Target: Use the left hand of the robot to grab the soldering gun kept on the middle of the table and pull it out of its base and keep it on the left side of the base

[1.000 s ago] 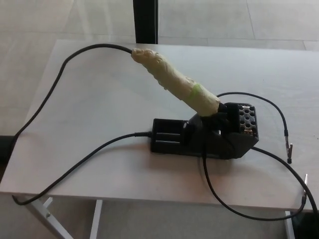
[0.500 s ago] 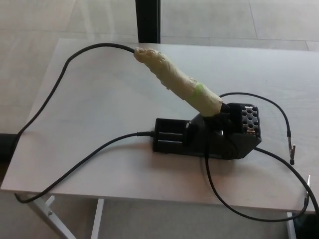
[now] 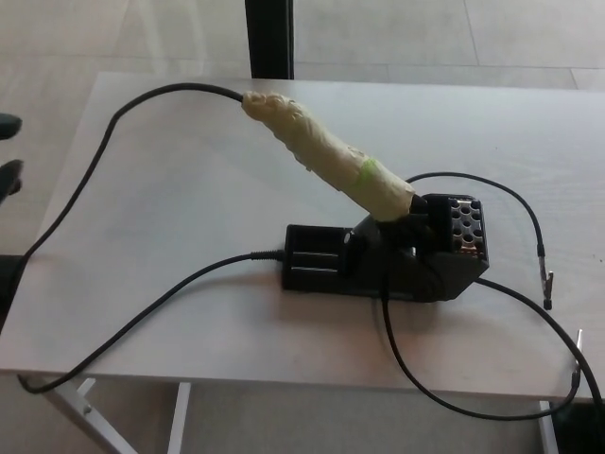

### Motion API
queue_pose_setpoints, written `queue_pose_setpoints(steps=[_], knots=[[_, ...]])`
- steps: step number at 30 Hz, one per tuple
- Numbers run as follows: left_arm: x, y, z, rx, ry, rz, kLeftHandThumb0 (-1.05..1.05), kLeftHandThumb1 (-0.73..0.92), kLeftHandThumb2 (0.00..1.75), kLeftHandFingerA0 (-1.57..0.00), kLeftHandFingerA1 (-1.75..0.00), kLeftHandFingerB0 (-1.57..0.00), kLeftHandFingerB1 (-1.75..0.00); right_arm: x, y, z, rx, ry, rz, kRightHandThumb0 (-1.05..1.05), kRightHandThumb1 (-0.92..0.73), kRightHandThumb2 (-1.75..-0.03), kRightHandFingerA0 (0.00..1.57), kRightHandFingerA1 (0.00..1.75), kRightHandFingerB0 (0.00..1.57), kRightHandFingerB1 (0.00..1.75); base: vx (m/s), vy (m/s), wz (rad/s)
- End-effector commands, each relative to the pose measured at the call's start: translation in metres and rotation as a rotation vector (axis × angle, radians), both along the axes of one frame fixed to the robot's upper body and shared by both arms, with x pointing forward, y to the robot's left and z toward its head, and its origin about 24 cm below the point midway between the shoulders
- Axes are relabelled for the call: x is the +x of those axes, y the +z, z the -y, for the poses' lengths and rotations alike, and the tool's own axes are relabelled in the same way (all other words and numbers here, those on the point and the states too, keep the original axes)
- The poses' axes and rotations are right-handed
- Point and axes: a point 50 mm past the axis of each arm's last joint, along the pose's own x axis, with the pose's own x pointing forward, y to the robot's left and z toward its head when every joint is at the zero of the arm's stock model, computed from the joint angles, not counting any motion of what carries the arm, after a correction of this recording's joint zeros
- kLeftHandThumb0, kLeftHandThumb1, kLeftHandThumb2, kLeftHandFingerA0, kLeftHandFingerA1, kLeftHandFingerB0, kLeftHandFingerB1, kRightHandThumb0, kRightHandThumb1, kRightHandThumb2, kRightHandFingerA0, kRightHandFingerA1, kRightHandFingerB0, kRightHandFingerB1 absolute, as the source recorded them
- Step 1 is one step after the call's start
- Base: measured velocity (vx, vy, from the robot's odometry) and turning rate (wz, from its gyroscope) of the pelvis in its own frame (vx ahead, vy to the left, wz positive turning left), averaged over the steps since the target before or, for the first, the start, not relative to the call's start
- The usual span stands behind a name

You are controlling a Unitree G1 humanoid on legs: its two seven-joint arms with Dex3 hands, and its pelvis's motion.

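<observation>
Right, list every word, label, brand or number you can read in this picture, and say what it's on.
None can be read.
Black base: no legible lettering on any face that shows.
Soldering gun: wrapped in pale tape with a green band, no print.
Table: bare, no marks.

The soldering gun [image 3: 326, 156], wrapped in pale tape, is seated tilted in the black base [image 3: 388, 260] near the middle of the table [image 3: 189, 189]. Its cable [image 3: 95, 170] is looped over the table's left edge. Black fingertips of the left hand [image 3: 8, 151] are seen at the picture's left border, beyond that edge.
</observation>
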Motion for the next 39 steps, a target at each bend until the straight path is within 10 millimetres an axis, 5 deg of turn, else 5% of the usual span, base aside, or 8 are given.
queue_pose_setpoints(steps=[1, 8, 13, 15, 29, 30, 31, 39], knots=[[0.032, 0.047, 0.122, 0.905, -0.584, 0.031, -0.54, 0.74, 0.62, -0.57, -0.61, -0.52, -0.45, 0.003, 0.012, 0.009, -0.033, 0.032, 0.032, -1.05, -0.34, -1.19, 0.78, 1.33, 0.09, 1.03, 0.00, 0.000, 0.00], [0.023, 0.047, 0.183, 1.131, -0.877, 0.170, -0.51, 0.69, 0.60, -0.66, -0.65, -0.61, -0.49, 0.003, 0.015, 0.011, -0.042, 0.035, 0.024, -1.05, -0.44, -1.00, 0.76, 1.46, 0.00, 1.56, 0.00, 0.000, 0.00], [0.022, 0.059, 0.200, 1.149, -0.929, 0.230, -0.50, 0.68, 0.60, -0.64, -0.70, -0.61, -0.52, 0.004, 0.016, 0.012, -0.040, 0.035, 0.031, -1.05, -0.31, -1.17, 0.90, 1.27, 0.14, 1.04, 0.00, 0.000, 0.00], [0.024, 0.067, 0.209, 1.196, -0.950, 0.259, -0.49, 0.67, 0.60, -0.65, -0.71, -0.61, -0.52, 0.004, 0.016, 0.012, -0.040, 0.028, 0.033, -1.05, -0.44, -0.98, 0.78, 1.44, 0.00, 1.59, 0.00, 0.000, 0.00], [0.035, 0.107, 0.206, 1.287, -0.912, 0.318, -0.42, 0.66, 0.58, -0.83, -0.96, -0.71, -0.54, 0.004, 0.020, 0.014, -0.044, 0.043, 0.041, -1.05, -0.48, -0.93, 0.81, 1.45, 0.00, 1.61, 0.00, 0.000, 0.00], [0.034, 0.108, 0.205, 1.300, -0.920, 0.322, -0.42, 0.66, 0.58, -0.84, -0.96, -0.72, -0.58, 0.003, 0.020, 0.014, -0.043, 0.048, 0.036, -1.05, -0.33, -1.18, 0.87, 1.30, 0.19, 1.09, 0.00, 0.000, 0.00], [0.034, 0.107, 0.204, 1.297, -0.923, 0.316, -0.42, 0.64, 0.58, -0.86, -0.95, -0.71, -0.56, 0.003, 0.020, 0.015, -0.044, 0.047, 0.035, -1.05, -0.48, -0.93, 0.82, 1.44, 0.00, 1.60, 0.00, 0.000, 0.00], [0.030, 0.114, 0.189, 1.315, -0.917, 0.246, -0.45, 0.66, 0.59, -0.86, -0.88, -0.68, -0.52, 0.002, 0.020, 0.016, -0.041, 0.031, 0.040, -1.05, -0.46, -0.97, 0.76, 1.48, 0.01, 1.63, 0.00, 0.000, 0.00]])
